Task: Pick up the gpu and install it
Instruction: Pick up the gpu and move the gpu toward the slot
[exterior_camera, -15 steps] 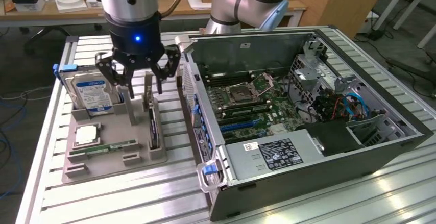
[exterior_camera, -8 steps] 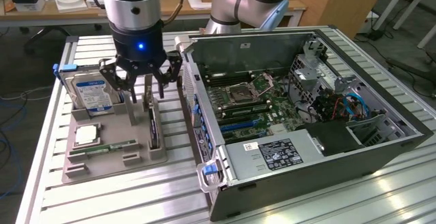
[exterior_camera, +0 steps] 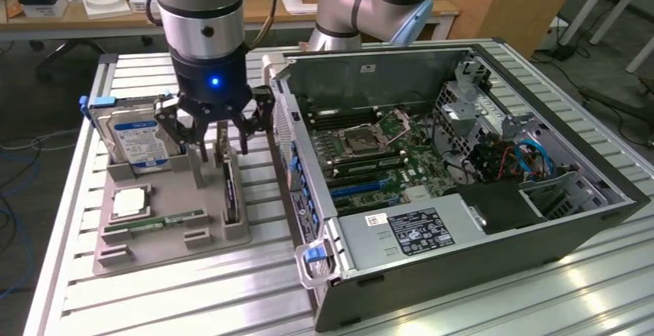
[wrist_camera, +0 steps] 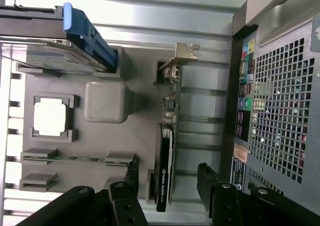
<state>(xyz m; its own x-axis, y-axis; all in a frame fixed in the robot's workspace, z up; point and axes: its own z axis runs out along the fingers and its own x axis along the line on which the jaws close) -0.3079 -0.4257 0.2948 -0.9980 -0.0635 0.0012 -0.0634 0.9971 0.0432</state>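
The gpu [exterior_camera: 230,189] stands on its edge in a slot of the grey tray [exterior_camera: 168,253], on the side nearest the computer case. In the wrist view the gpu [wrist_camera: 167,136] is seen edge-on, a thin green board with a black cooler and a silver bracket [wrist_camera: 183,56] at its far end. My gripper [exterior_camera: 223,151] hangs directly above the card. It is open, with one finger [wrist_camera: 132,169] on the tray side of the card and the other finger [wrist_camera: 205,175] on the case side. Neither finger touches the card. The gripper [wrist_camera: 168,172] holds nothing.
The open computer case [exterior_camera: 572,221] lies on the exterior view's right, its motherboard [exterior_camera: 378,152] exposed. The tray also holds a hard drive with a blue label [exterior_camera: 138,141], a CPU [exterior_camera: 131,200] and a RAM stick [exterior_camera: 164,221]. The case's rear panel [wrist_camera: 280,111] is close beside the gpu.
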